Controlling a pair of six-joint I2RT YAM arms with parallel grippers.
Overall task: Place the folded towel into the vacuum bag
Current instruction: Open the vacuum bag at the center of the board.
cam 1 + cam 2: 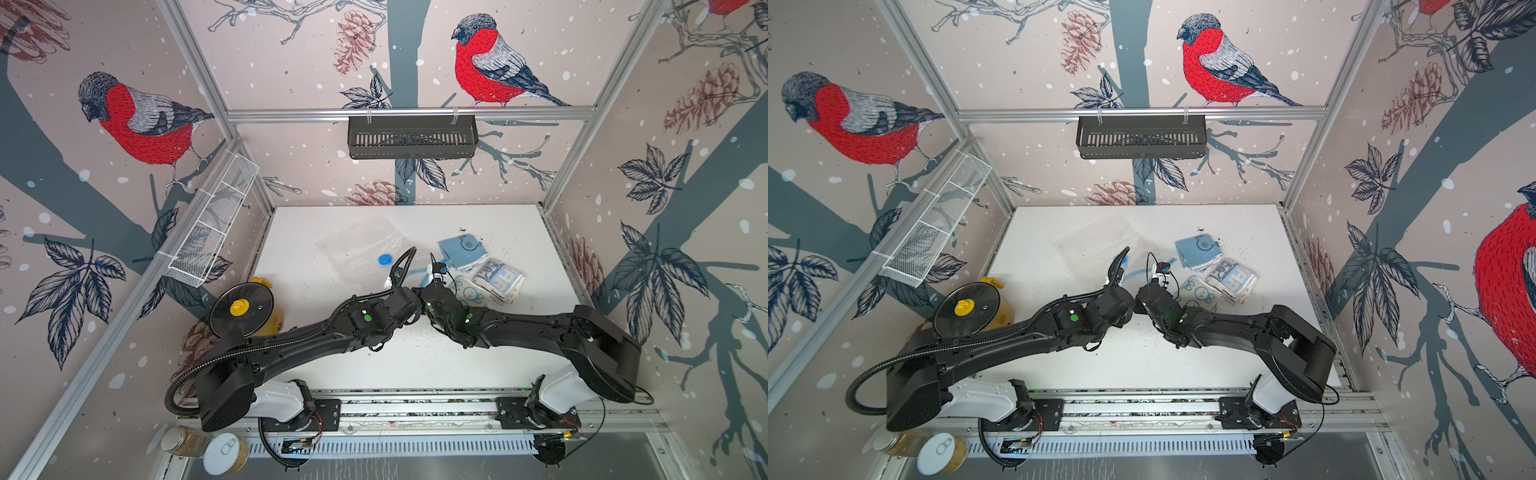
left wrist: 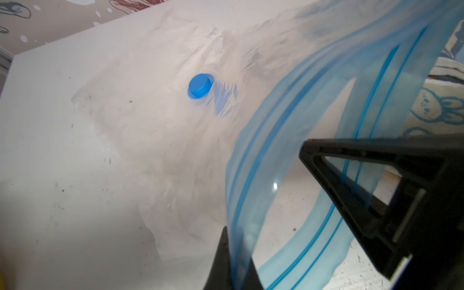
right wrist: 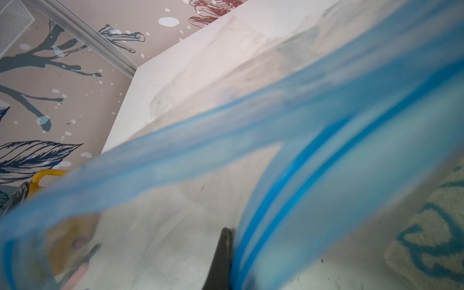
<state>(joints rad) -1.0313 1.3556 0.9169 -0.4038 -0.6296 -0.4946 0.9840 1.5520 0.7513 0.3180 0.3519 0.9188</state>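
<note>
Here, the left end effector point(image 2: 236, 251) and right end effector point(image 3: 232, 251) each clench the blue zip strip point(image 2: 263, 163) of the bag point(image 1: 353, 249), raised off the bench point(image 1: 415, 365); three folded towels point(image 1: 498, 280) lie just beside the bag, outside it.

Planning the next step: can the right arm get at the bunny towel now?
Probably not yet: the bunny towel lies uncovered beside the right gripper, but that gripper is shut on the rim of the vacuum bag.
</note>
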